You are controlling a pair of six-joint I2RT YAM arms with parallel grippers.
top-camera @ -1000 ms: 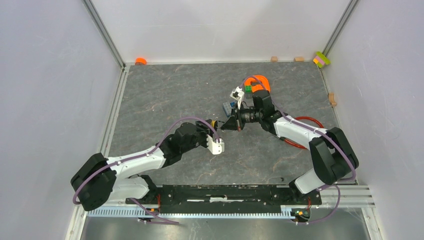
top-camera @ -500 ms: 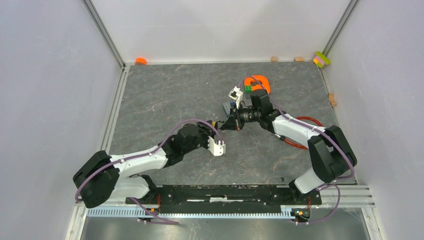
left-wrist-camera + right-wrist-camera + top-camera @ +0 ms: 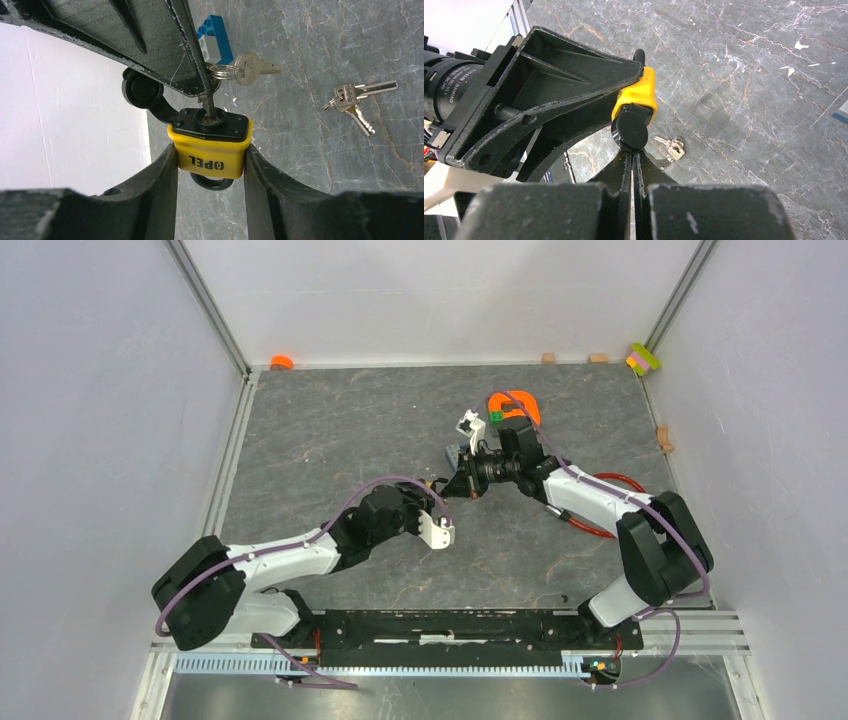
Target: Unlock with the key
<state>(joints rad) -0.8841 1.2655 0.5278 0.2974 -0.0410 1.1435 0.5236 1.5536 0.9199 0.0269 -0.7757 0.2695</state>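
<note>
The small yellow padlock is clamped by its sides between my left gripper's fingers, keyhole facing my right gripper and black shackle pointing away from it. A thin silver key sits in the keyhole, with its ring and a second key hanging beside it. My right gripper is shut on that key's head, its fingers reaching in from the right. In the right wrist view the padlock and its black dust cap sit just past my fingertips. In the top view both grippers meet at the padlock.
A spare key bunch lies on the grey stone table, also in the right wrist view. A blue brick lies behind the grippers. An orange object and a red cable lie near the right arm.
Both arms have shifted slightly, the right wrist a little farther back and the left arm a little forward. The grips on padlock and key are unchanged.
</note>
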